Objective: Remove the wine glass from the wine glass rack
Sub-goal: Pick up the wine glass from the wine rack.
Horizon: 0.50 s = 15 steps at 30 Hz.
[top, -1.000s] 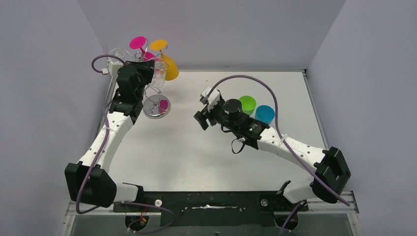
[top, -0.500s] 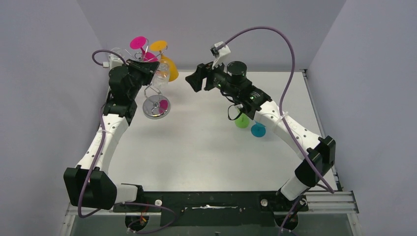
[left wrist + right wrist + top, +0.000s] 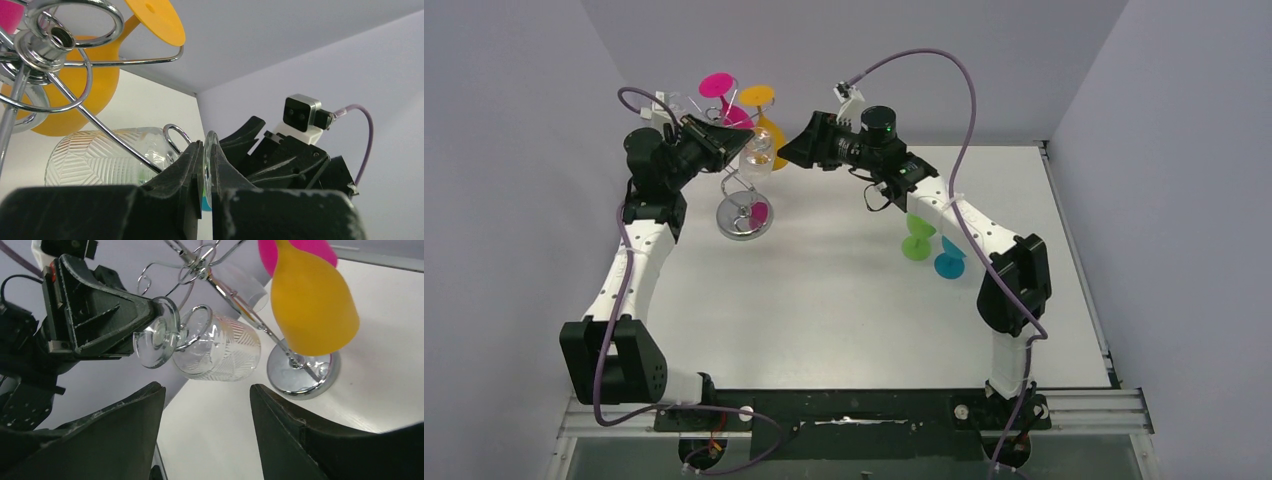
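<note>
Both busy: left gripper (image 3: pixel 205 150) pinches the wine glass (image 3: pixel 220 347) by its foot, bowl just ahead of the wide-spread right gripper (image 3: pixel 207 390).

left arm (image 3: pixel 634 280) and right arm (image 3: pixel 979 228), white shells, black joint housings, purple cables (image 3: pixel 971 95) at the wrists

orange glass (image 3: pixel 312 305) close beside clear wine glass (image 3: pixel 220 347), wine glass rack (image 3: pixel 295 377) wires across it, bare table (image 3: pixel 824 300) open beneath
</note>
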Available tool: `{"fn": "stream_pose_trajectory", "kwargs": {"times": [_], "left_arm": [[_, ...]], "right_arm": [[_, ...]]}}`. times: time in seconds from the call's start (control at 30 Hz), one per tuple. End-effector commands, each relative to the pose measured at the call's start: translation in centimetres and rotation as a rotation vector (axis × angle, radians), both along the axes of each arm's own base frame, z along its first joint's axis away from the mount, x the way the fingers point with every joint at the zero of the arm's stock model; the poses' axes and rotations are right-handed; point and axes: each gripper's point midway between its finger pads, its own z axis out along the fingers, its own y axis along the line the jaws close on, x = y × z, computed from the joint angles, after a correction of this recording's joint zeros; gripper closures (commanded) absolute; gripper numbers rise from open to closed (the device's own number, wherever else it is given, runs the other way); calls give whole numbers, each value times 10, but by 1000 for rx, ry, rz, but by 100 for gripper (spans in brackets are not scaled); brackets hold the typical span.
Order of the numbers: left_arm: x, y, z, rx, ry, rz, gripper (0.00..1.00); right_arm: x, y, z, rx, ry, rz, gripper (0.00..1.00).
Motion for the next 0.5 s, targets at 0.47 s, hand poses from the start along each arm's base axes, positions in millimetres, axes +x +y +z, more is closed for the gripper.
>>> {"fn": "stream_pose_trajectory", "kwargs": {"times": [0.47], "left_arm": [[-32,-28,61,148,-201,-372,100]], "right_arm": [[-11,17,63,122,-91,105,41]]}}
